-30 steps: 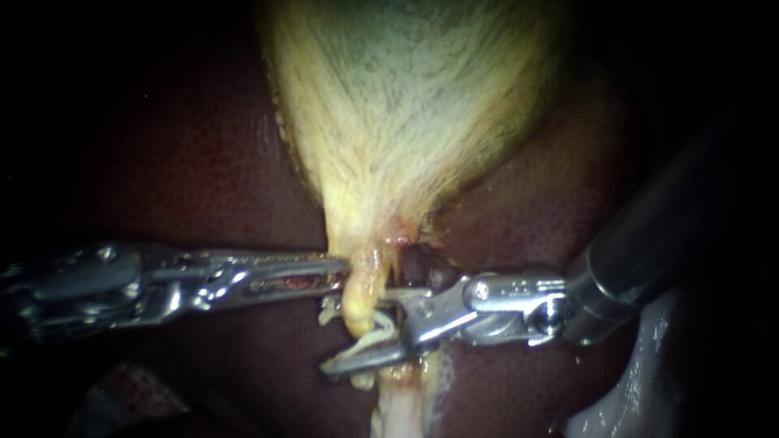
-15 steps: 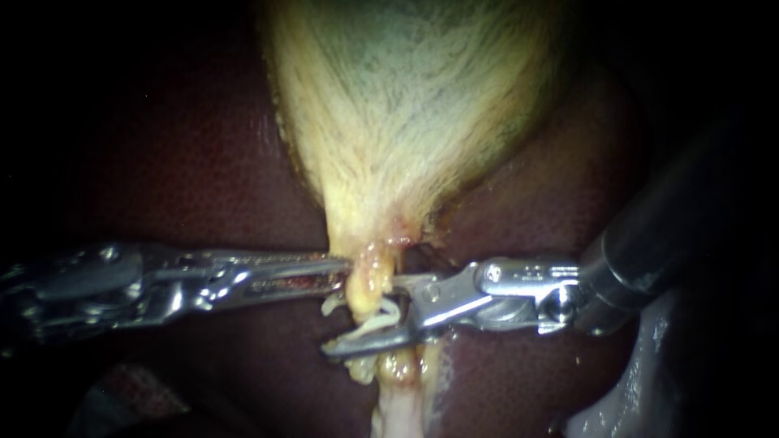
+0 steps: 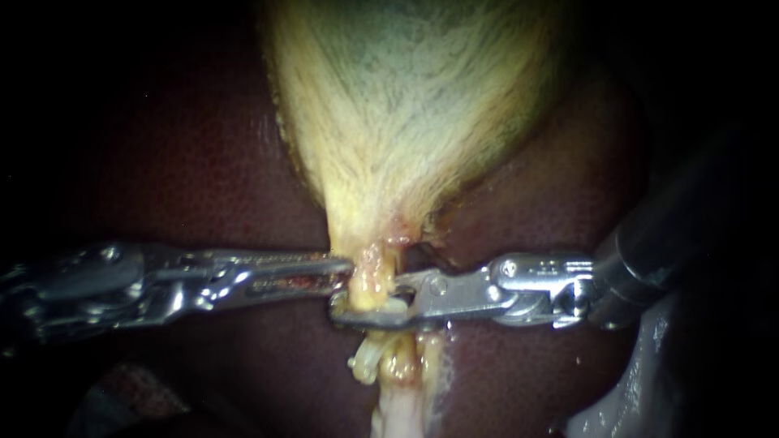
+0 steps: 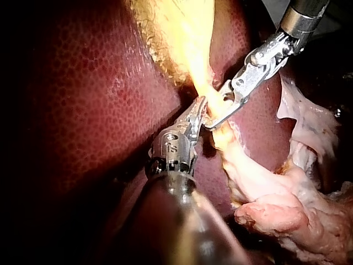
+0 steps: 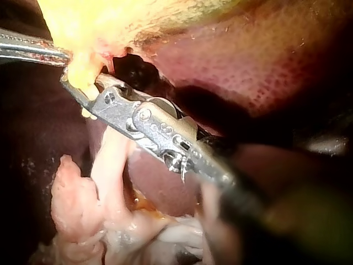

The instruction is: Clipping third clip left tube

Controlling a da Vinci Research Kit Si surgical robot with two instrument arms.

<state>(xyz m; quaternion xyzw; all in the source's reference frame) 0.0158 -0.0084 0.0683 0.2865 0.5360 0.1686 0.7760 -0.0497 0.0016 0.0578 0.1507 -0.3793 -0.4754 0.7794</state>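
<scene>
Since the earlier frame the right instrument [image 3: 367,305] has brought its hand from a wide straddle down to a narrow one. Both jaws now press on the tube [image 3: 370,282] from two sides, just below the neck of the gallbladder [image 3: 406,122]. Its shaft comes in from 3 o'clock. The tube runs from 12 toward 6 o'clock over the liver [image 3: 203,178].

The left instrument [image 3: 345,268] comes in from 9 o'clock with its tip against the tube's side; I cannot tell whether its hand holds tissue.

A pale piece shows between the right jaws, perhaps the clip; I cannot be sure.

To do this well, I judge the squeeze should go fully home square across the tube, with the whole width inside. The left side should keep steady. The right hand should open before drawing back toward 3 o'clock.
</scene>
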